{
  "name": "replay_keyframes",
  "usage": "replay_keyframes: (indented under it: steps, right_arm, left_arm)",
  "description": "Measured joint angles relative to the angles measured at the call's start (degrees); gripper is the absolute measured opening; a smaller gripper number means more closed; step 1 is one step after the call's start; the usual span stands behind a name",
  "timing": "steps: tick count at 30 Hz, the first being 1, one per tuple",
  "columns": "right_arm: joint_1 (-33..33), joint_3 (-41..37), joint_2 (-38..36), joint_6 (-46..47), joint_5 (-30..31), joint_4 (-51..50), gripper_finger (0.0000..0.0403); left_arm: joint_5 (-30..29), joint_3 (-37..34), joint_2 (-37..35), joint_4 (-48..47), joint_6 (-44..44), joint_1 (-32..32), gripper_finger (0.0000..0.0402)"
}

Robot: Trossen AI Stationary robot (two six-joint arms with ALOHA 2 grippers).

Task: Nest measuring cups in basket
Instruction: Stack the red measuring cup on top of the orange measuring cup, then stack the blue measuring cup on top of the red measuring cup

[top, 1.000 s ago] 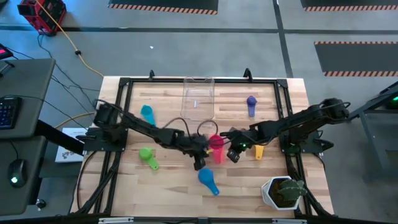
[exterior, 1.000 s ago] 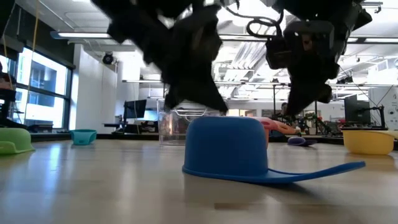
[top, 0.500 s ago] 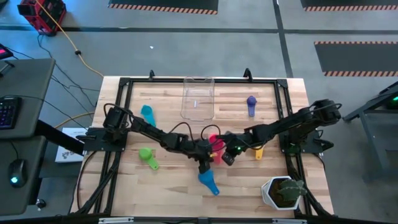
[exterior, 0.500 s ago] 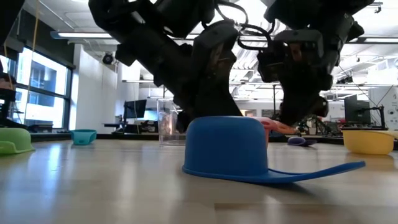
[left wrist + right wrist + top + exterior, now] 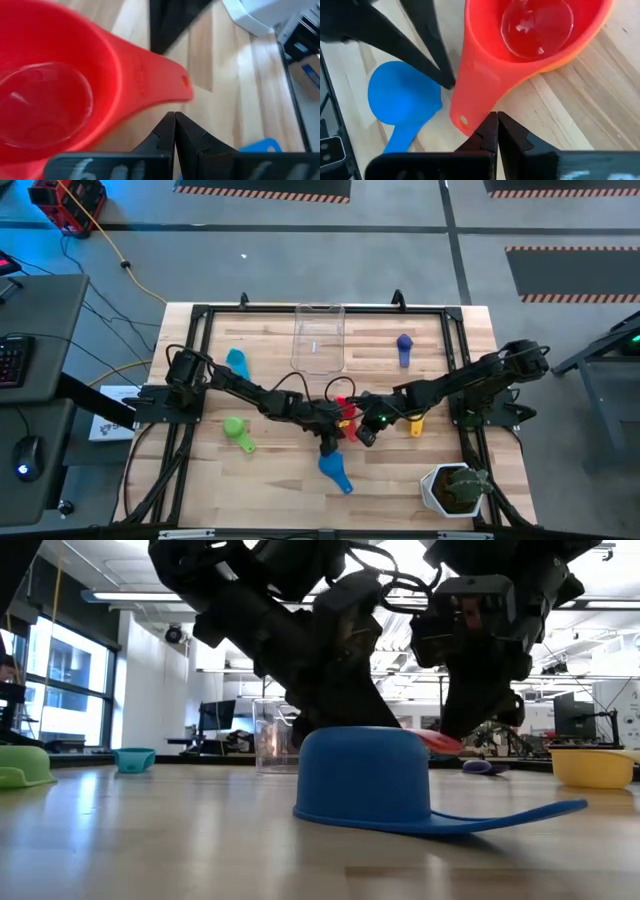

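Red measuring cup [image 5: 530, 30] sits mid-counter [image 5: 270, 470] between your closed, empty left claw [image 5: 174, 131] and right claw [image 5: 497, 131]; it looks light, stiff, slippery plastic, so pinch its flat handle [image 5: 475, 90].

Wooden table [image 5: 270, 480] with scattered measuring cups [image 5: 336, 471], clear basket [image 5: 318, 340], potted plant [image 5: 455, 488].

No lettering is showing clearly enough to read anywhere right now; the red measuring cup [image 5: 60, 95] is carrying faint raised marks on its handle, but they are staying too blurred to make out, and nothing else on the table or in the room behind is offering any legible words
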Motion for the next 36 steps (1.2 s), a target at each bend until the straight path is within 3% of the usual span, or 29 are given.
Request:
replay_keyframes:
  steps: [10, 15, 21, 24, 28, 33, 36]
  right_arm:
    - [-1.14, 0.00, -7.05, -4.00, 0.22, -9.26, 0.0000]
    - [-0.93, -0.01, -8.18, -4.77, -5.74, -8.83, 0.0000]
    - [3.76, -0.22, -7.40, -0.73, -9.67, -1.92, 0.0016]
    - [6.77, -0.20, -6.78, 1.04, -8.98, 3.50, 0.0055]
    - [9.58, -0.17, -6.83, -0.89, -7.10, 7.42, 0.0135]
    - [12.16, -0.13, -4.85, -11.81, -10.66, 11.11, 0.0244]
    - [14.94, 2.13, -2.01, -21.70, -9.42, 11.30, 0.0279]
  left_arm:
    - [3.68, 0.05, -8.64, -16.34, 7.27, 0.55, 0.0000]
    - [3.63, -3.73, -18.69, -22.38, 10.33, 0.78, 0.0000]
    - [-1.49, -13.32, -33.65, -18.55, 6.37, 0.92, 0.0000]
    - [-6.07, -18.10, -40.10, -15.86, 1.81, 0.44, 0.0000]
    - [-11.69, -22.29, -44.99, -10.54, -2.77, -0.40, 0.0000]
    - [-15.28, -23.58, -45.67, -5.97, -6.74, -0.70, 0.0000]
    - [-16.11, -23.61, -45.28, -4.54, -9.02, -0.53, 0.0000]
